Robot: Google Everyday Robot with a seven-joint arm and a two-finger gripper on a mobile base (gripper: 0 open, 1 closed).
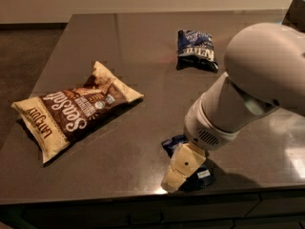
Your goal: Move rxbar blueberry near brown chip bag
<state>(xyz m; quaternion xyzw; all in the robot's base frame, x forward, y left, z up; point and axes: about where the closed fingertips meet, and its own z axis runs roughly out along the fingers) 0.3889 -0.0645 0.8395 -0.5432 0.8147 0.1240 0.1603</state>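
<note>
The rxbar blueberry [172,142] lies flat near the table's front edge, dark navy, with its small white label [204,174] at the right end. My gripper [182,170] is down on top of the bar's middle and hides most of it. The brown chip bag [76,109] lies on the left side of the table, puffy, with white script and cream-yellow ends. It is well to the left of the bar and the gripper.
A smaller blue bag with white letters [196,48] lies at the back of the dark table [138,46]. My large white arm [257,85] covers the right side. The table's front edge [95,194] runs just below the gripper.
</note>
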